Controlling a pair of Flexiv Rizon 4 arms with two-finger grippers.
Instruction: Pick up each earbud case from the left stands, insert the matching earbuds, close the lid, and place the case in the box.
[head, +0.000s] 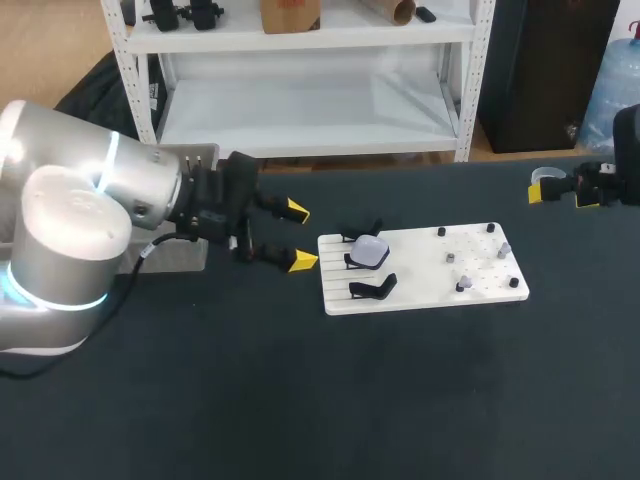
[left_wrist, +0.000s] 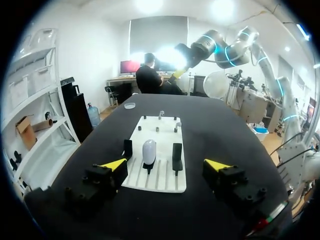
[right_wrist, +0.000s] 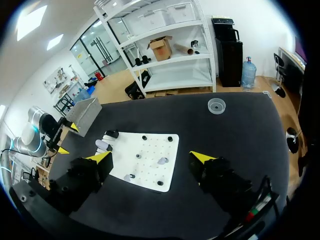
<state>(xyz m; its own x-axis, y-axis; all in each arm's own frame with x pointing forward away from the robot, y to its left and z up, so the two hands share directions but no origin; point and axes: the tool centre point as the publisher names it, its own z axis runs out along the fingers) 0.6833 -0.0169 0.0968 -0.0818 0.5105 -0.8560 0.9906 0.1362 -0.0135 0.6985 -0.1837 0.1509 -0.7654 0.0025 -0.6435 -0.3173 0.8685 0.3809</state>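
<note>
Head view has the left gripper (head: 299, 236), fingers spread, just left of the white pegboard (head: 420, 292), where a pale oval earbud case (head: 369, 250) sits on a black stand (head: 353, 262). The step looks like pick-up; next, the fingers must straddle the case. The right gripper (head: 562, 191) hangs far right, fingers spread.

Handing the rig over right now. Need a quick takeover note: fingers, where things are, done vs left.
Left gripper: fingers open, empty, beside the stand end of the white board.
Right gripper: fingers open, empty, near the table's right edge.
One earbud case, lid apparently shut, sits on the middle of three stands; the outer two are empty.
Earbuds lie on the board's pegged end.
Grey box is behind the left arm, its inside hidden.
Done: nothing visible.
Left: pick the case, load earbuds, close, box it.
</note>
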